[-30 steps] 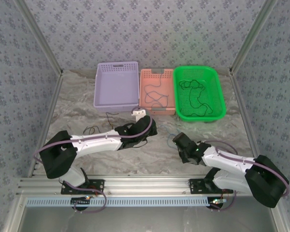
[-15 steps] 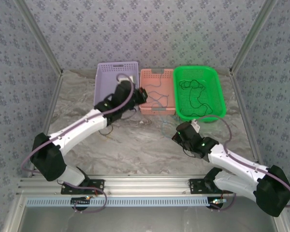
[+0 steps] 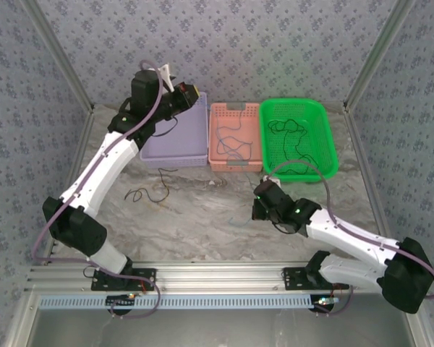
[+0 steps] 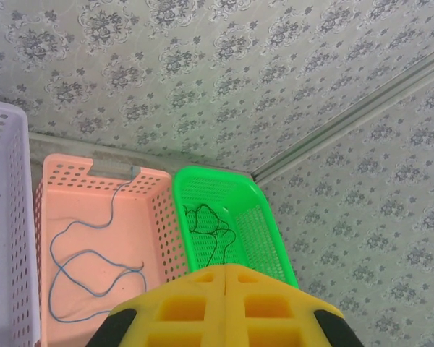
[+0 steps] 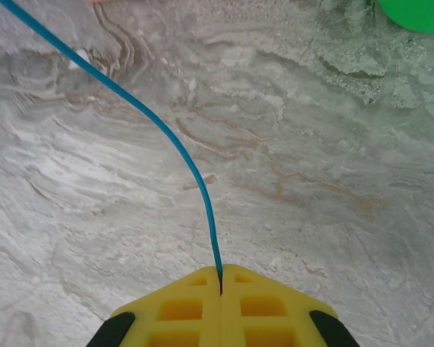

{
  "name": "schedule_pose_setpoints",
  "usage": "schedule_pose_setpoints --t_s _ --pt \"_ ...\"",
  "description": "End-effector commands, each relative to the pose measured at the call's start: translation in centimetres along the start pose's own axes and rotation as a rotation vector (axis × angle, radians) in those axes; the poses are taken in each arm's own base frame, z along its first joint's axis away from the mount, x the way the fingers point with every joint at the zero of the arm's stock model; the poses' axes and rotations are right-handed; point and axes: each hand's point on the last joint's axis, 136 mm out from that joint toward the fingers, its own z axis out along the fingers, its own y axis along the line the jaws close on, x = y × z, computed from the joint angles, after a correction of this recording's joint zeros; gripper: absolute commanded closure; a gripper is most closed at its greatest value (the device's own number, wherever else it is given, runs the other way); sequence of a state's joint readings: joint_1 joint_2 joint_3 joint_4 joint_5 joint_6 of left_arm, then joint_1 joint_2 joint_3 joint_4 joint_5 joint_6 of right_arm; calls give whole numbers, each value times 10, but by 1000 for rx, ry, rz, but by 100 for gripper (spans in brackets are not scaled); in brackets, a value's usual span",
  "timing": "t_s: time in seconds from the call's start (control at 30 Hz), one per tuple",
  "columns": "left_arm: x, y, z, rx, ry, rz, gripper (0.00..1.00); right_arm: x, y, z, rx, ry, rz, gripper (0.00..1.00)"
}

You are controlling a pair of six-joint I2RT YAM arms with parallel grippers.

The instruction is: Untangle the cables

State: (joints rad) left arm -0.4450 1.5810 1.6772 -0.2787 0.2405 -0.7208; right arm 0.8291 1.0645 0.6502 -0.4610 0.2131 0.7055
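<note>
Marbled tabletop [image 3: 202,224], floral walls [image 3: 239,43] | right gripper [image 5: 220,278] low over table, fingers clamped on blue cable [image 5: 181,153] | left gripper [image 4: 224,278] high above purple basket [image 3: 181,141], fingers together, nothing seen between | loose black cable [image 3: 148,193] on table | blue strand [image 4: 87,256] in pink basket [image 4: 163,217], black strand [image 4: 206,224] in green basket [image 4: 264,238]

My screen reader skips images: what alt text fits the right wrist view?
The yellow right gripper is shut on a thin blue cable, which arcs up and left over the marbled table. A green basket corner shows top right.
</note>
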Motion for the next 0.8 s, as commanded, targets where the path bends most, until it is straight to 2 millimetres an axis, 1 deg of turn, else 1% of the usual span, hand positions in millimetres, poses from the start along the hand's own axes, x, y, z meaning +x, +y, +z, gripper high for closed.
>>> schedule_pose_setpoints --t_s 0.0,0.03,0.17,0.23,0.3,0.37,0.47,0.53,0.6,0.73,0.77 --pt "-6 -11 -3 32 25 35 100 0 5 -4 38 20 -108 100" --pt "-9 -10 -3 33 21 33 100 0 9 -4 43 28 -168 100" --pt "-24 -13 1 50 5 40 100 11 27 -2 33 52 -284 100" --pt "-30 -12 8 54 3 39 100 16 37 -4 24 47 -329 100" --pt "-33 -11 18 55 4 36 100 15 42 -8 13 27 -345 100" --pt "-36 -10 28 62 -4 22 100 8 46 -15 -7 -4 -331 100" --pt "-39 -3 46 64 -32 -18 100 -19 53 -31 -47 -70 -293 100" --pt "-41 5 59 59 -58 -38 100 -45 55 -39 -71 -110 -251 100" --pt "-40 11 71 64 -78 -49 100 -73 56 -43 -95 -146 -214 100" --pt "-39 31 95 55 -137 -82 100 -133 45 -37 -90 -210 -130 100" --pt "-40 35 101 59 -151 -88 100 -144 46 -34 -106 -216 -118 100"
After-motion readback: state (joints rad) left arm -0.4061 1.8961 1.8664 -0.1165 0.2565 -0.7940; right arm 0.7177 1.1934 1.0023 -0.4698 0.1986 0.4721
